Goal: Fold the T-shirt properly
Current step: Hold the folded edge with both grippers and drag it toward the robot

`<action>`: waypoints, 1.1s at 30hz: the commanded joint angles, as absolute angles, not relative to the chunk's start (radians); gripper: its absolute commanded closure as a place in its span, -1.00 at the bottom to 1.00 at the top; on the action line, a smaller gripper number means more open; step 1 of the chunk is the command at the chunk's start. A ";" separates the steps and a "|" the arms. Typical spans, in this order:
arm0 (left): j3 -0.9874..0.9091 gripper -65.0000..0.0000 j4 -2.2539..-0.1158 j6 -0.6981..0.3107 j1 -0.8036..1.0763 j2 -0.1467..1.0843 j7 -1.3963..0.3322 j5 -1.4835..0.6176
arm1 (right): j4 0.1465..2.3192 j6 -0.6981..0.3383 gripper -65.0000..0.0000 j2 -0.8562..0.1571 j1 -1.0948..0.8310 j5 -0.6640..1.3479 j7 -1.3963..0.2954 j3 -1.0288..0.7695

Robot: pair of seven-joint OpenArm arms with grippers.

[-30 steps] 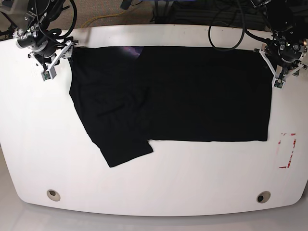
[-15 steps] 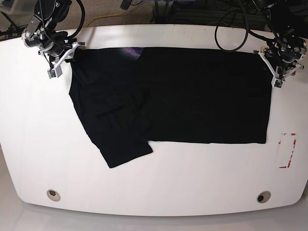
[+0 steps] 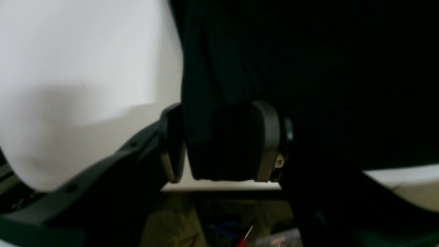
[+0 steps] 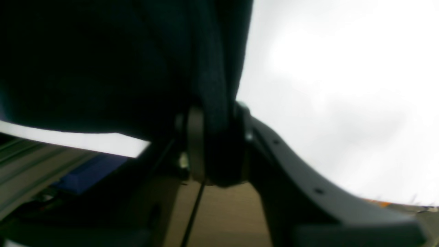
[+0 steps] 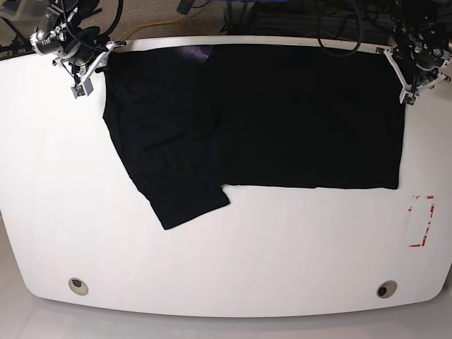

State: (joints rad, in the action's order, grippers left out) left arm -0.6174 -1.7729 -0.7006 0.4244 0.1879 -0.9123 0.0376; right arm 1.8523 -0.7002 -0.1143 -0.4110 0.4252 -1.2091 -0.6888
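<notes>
Black T-shirt [image 5: 282, 120] spread flat across the far half of the white counter [image 5: 233, 261], print side not showing, one sleeve [image 5: 180, 198] angling toward the near-left. Left claw [image 3: 219, 147] at the far corner on the base view's right, pads either side of a thick fold of the shirt's edge, clamped on it by the look of the wrist view. Right claw [image 4: 216, 147] at the opposite far corner, likewise pinched on a bunched ridge of cloth hanging over the counter's far rim. Risks from here, as a judgement: uneven lift if one arm rises sooner, skewing the fold line; cloth slipping out of the left claw, where the bundle sits wide between the pads and may be only loosely caught; only the top layer picked up at either corner, leaving the under layer behind; the loose sleeve dragging and crumpling under the body during any pull toward the near side. From the base view: whole layout, straight near hem, splayed sleeve, red-marked rectangle [image 5: 421, 221] at the right edge, none of it visible from the wrists. From the wrist views: the actual bite of pads on fabric and the drop beyond the counter's edge, both too small to judge from the base view, where the claws show only as pale frames at the shirt's corners.
</notes>
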 commanded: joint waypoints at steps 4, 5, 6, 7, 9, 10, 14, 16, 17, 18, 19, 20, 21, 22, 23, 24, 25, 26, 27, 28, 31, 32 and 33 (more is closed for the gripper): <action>-0.621 0.18 -1.845 -0.698 0.432 0.177 -0.951 0.056 | 1.893 -0.698 -0.22 -0.143 -0.412 0.424 -1.201 -0.702; -0.621 0.12 -1.862 -0.698 0.430 0.176 -0.978 0.056 | 1.916 -0.698 -0.35 -0.143 -0.412 0.424 -1.201 -0.704; -0.621 0.06 -1.876 -0.698 0.429 0.176 -0.998 0.054 | 1.934 -0.698 -0.39 -0.143 -0.412 0.424 -1.201 -0.705; -0.621 -0.04 -1.897 -0.698 0.427 0.176 -1.017 0.054 | 1.960 -0.698 -0.41 -0.143 -0.412 0.424 -1.201 -0.705; -0.621 -0.24 -1.952 -0.698 0.415 0.173 -1.032 0.054 | 2.000 -0.698 -0.41 -0.143 -0.412 0.424 -1.201 -0.704; -0.621 -0.28 -1.974 -0.698 0.412 0.173 -1.033 0.054 | 2.006 -0.698 -0.41 -0.143 -0.407 0.424 -1.201 -0.702; -0.619 -0.30 -2.005 -0.698 0.394 0.179 -1.035 0.054 | 2.003 -0.698 -0.41 -0.143 -0.343 0.420 -1.201 -0.700; -0.619 -0.29 -2.003 -0.698 0.355 0.180 -1.035 0.058 | 1.995 -0.698 -0.41 -0.143 -0.302 0.417 -1.201 -0.696; -0.619 -0.29 -2.003 -0.698 0.338 0.180 -1.035 0.061 | 1.985 -0.698 -0.41 -0.143 -0.280 0.417 -1.201 -0.694; -0.619 -0.29 -2.003 -0.698 0.326 0.180 -1.035 0.061 | 1.974 -0.698 -0.41 -0.143 -0.259 0.417 -1.201 -0.694; -0.619 -0.29 -2.003 -0.698 0.308 0.180 -1.035 0.061 | 1.956 -0.698 -0.41 -0.143 -0.223 0.417 -1.201 -0.694; -0.619 -0.29 -2.003 -0.698 0.288 0.180 -1.032 0.061 | 1.936 -0.698 -0.41 -0.143 -0.196 0.417 -1.201 -0.693; -0.619 -0.29 -2.002 -0.698 0.269 0.180 -1.032 0.061 | 1.917 -0.698 -0.41 -0.143 -0.171 0.417 -1.201 -0.690; -0.619 -0.29 -1.995 -0.698 0.243 0.180 -1.032 0.062 | 1.891 -0.698 -0.41 -0.143 -0.136 0.417 -1.201 -0.680; -0.619 -0.29 -1.986 -0.698 0.216 0.179 -1.032 0.062 | 1.857 -0.698 -0.41 -0.145 -0.101 0.415 -1.201 -0.665; -0.615 -0.29 -1.980 -0.698 0.197 0.179 -1.032 0.062 | 1.837 -0.698 -0.41 -0.151 -0.081 0.415 -1.201 -0.656; -0.607 -0.29 -1.974 -0.698 0.177 0.179 -1.032 0.062 | 1.819 -0.698 -0.41 -0.160 -0.061 0.415 -1.201 -0.644; -0.593 -0.29 -1.963 -0.698 0.147 0.179 -1.032 0.062 | 1.787 -0.698 -0.41 -0.173 -0.027 0.415 -1.201 -0.618; -0.582 -0.29 -1.959 -0.698 0.127 0.179 -1.032 0.064 | 1.762 -0.698 -0.41 -0.179 0.005 0.415 -1.201 -0.604; -0.573 -0.29 -1.952 -0.698 0.113 0.179 -1.030 0.064 | 1.739 -0.698 -0.41 -0.185 0.028 0.415 -1.201 -0.593; -0.532 -0.29 -1.926 -0.698 0.047 0.179 -1.030 0.064 | 1.636 -0.698 -0.41 -0.203 0.120 0.415 -1.198 -0.582; -0.522 -0.29 -1.919 -0.698 0.030 0.179 -1.030 0.064 | 1.610 -0.698 -0.41 -0.206 0.143 0.415 -1.196 -0.581; -0.507 -0.29 -1.896 -0.698 0.002 0.179 -1.029 0.064 | 1.557 -0.698 -0.41 -0.211 0.188 0.415 -1.194 -0.578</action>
State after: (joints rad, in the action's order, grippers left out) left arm -0.5198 -1.9068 -0.7006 0.0490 0.1673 -1.0470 0.0666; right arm 1.5986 -0.6994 -0.1867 0.1375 0.4065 -1.2098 -0.5755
